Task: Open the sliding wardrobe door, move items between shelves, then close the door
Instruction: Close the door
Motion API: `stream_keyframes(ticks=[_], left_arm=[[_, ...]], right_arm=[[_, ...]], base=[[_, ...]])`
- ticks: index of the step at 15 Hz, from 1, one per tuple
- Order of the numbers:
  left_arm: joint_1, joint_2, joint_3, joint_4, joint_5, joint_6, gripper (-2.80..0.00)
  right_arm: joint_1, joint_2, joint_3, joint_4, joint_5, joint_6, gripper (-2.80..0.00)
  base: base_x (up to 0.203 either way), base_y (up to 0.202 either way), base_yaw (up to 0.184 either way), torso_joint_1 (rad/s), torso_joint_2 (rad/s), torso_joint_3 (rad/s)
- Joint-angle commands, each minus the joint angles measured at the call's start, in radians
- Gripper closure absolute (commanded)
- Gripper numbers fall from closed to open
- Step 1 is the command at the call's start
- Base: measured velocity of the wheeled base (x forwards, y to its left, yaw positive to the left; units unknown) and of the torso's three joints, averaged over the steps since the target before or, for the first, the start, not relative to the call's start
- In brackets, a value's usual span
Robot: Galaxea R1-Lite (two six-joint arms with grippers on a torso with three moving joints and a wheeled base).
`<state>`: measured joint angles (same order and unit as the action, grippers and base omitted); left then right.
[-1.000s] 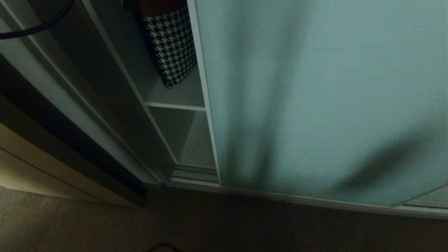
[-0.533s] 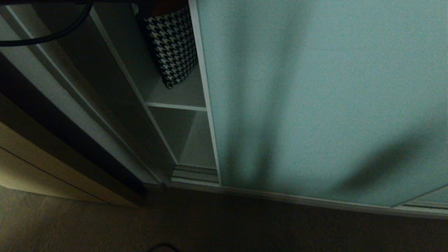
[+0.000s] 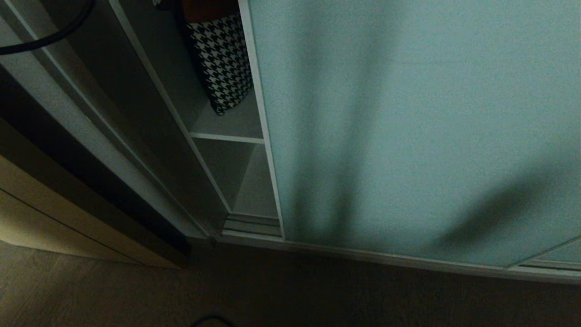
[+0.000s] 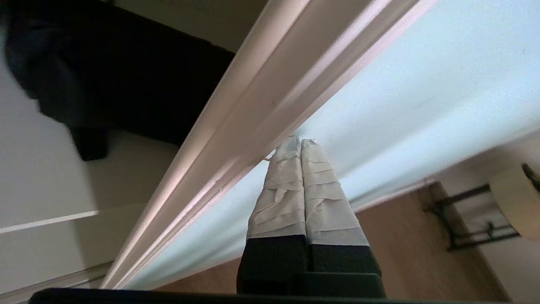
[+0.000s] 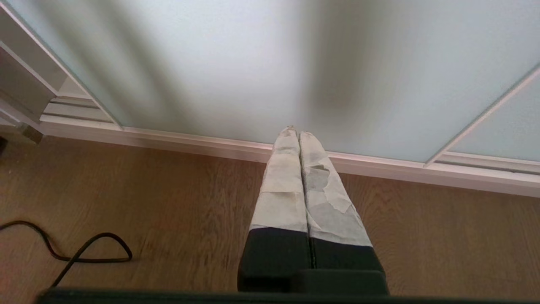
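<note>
Standing upright, sliding wardrobe door (image 3: 408,136) — left pincer (image 4: 300,141) closed

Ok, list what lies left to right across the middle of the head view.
Beige cabinet front → wardrobe's grey side frame → open gap with shelf edge → sliding wardrobe door.

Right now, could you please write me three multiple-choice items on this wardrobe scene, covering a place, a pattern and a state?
1. Where is the left gripper?
A. At the sliding wardrobe door, by its frame
B. On the floor
C. Inside a drawer

2. What pattern is on the item on the shelf?
A. Red stripes
B. Black-and-white houndstooth
C. Plain yellow

3. How is the right gripper?
A. Wide open
B. Shut on a bag
C. Shut, holding nothing

Key: A, its tips meet the panel beside the frame; B, the check shows in the gap; C, fingers pressed together, nothing between.
</note>
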<state>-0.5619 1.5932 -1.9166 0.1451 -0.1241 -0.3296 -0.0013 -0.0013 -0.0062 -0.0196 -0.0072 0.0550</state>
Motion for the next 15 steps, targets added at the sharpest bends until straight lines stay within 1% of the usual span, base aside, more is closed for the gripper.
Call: stream_keyframes(ticks=[1, 4, 9, 11, 12, 15], left_arm=[[-0.001, -0.034, 0.003, 0.003, 0.015, -0.002, 0.00], [-0.001, -0.083, 0.014, 0.015, 0.066, 0.010, 0.00], [0.006, -0.156, 0.097, 0.013, 0.141, 0.027, 0.00], [0.009, -0.177, 0.105, 0.014, 0.195, 0.039, 0.00], [0.014, -0.190, 0.110, 0.014, 0.212, 0.043, 0.00], [0.020, -0.246, 0.141, 0.017, 0.222, 0.044, 0.00]], right_arm=[[0.001, 0.000, 0.000, 0.000, 0.000, 0.000, 0.00], [0.000, 0.000, 0.000, 0.000, 0.000, 0.000, 0.00], [0.000, 0.000, 0.000, 0.000, 0.000, 0.000, 0.00], [0.000, 0.000, 0.000, 0.000, 0.000, 0.000, 0.00], [0.000, 0.000, 0.000, 0.000, 0.000, 0.000, 0.00], [0.001, 0.000, 0.000, 0.000, 0.000, 0.000, 0.00]], base=[[0.000, 0.000, 0.000, 0.000, 0.00, 0.000], [0.000, 0.000, 0.000, 0.000, 0.00, 0.000], [0.000, 0.000, 0.000, 0.000, 0.00, 0.000], [0.000, 0.000, 0.000, 0.000, 0.00, 0.000], [0.000, 0.000, 0.000, 0.000, 0.00, 0.000], [0.000, 0.000, 0.000, 0.000, 0.00, 0.000]])
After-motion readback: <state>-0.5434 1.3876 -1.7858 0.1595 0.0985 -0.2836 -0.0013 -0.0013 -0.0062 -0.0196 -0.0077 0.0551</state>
